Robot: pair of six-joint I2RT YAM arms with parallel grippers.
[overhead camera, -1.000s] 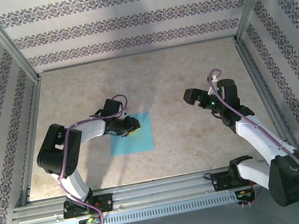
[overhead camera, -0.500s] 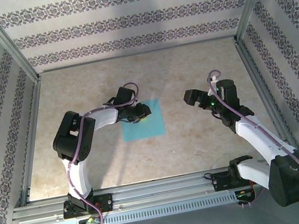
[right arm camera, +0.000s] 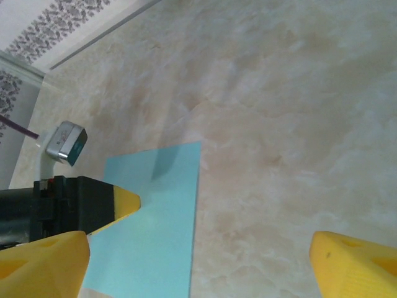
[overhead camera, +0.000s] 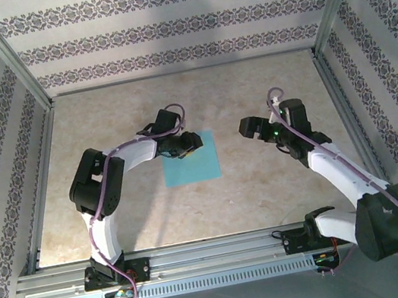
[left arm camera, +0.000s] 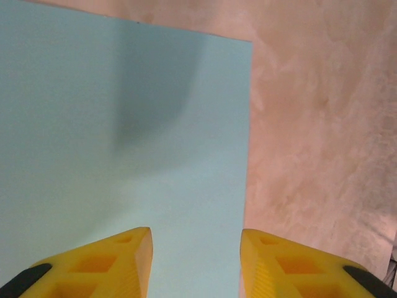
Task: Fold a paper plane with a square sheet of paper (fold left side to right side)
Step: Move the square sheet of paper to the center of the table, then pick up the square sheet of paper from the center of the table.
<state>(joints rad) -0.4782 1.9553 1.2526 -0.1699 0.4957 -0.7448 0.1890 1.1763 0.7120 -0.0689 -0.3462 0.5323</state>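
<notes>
**A:** What takes up the most room?

**B:** The table (overhead camera: 250, 86), a pale marbled top with patterned walls round it. Next come the left arm (overhead camera: 120, 159), reaching in towards the middle, and the right arm (overhead camera: 333, 164), stretched up from the near right corner.

**A:** And the square sheet of paper (overhead camera: 196, 166)?

**B:** It lies flat and unfolded near the table's middle, a touch left of centre. In the left wrist view the cyan sheet (left arm camera: 124, 124) has one straight edge running down towards the right-hand finger.

**A:** The claws?

**B:** The left gripper (overhead camera: 187, 145) is over the sheet's far part, its yellow fingers (left arm camera: 127, 251) a moderate gap apart with nothing between them. I cannot tell whether they touch the paper. The right gripper (overhead camera: 245, 127) hangs over bare table beside the sheet's right edge, spread wide and empty.
</notes>
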